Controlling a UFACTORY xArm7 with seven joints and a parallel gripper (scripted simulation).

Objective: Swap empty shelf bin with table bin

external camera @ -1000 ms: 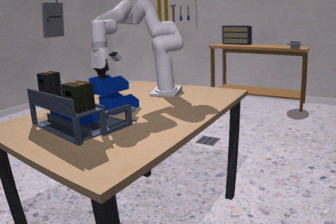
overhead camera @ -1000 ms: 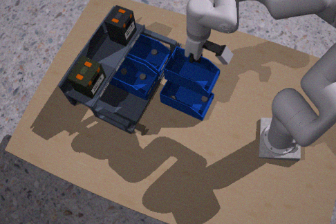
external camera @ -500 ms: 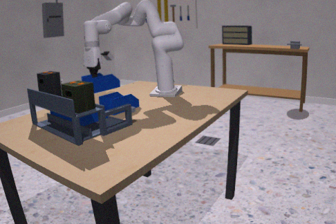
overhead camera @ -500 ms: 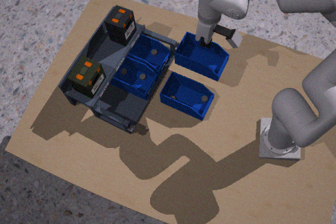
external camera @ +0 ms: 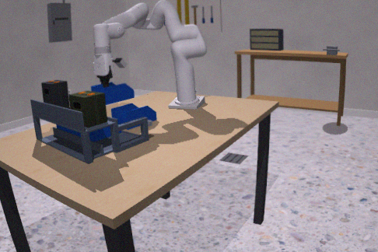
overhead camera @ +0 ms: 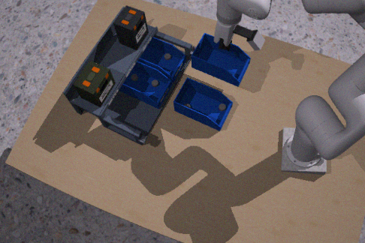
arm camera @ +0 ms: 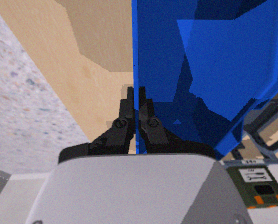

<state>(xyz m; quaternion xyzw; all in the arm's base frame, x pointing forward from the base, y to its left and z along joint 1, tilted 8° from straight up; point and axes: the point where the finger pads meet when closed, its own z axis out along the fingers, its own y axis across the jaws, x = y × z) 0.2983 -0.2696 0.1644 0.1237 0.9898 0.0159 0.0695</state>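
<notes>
My gripper (overhead camera: 224, 43) is shut on a side wall of the empty blue bin (overhead camera: 221, 59), at the far side of the table beside the shelf. In the wrist view the two fingers pinch the thin blue wall of the bin (arm camera: 200, 75) between them. I cannot tell whether the bin's base touches the table. The bin with parts (overhead camera: 203, 102) stands on the table in front of the shelf (overhead camera: 128, 74). The shelf's near slot (overhead camera: 135, 115) is vacant. In the exterior view the gripper (external camera: 104, 78) is over the held bin (external camera: 113, 92).
Two blue bins with parts (overhead camera: 163, 55) (overhead camera: 146, 82) sit in the shelf's other slots. A black box (overhead camera: 131, 27) and a green box (overhead camera: 94, 83) stand on the shelf's upper board. The arm's base (overhead camera: 304, 162) is at the right.
</notes>
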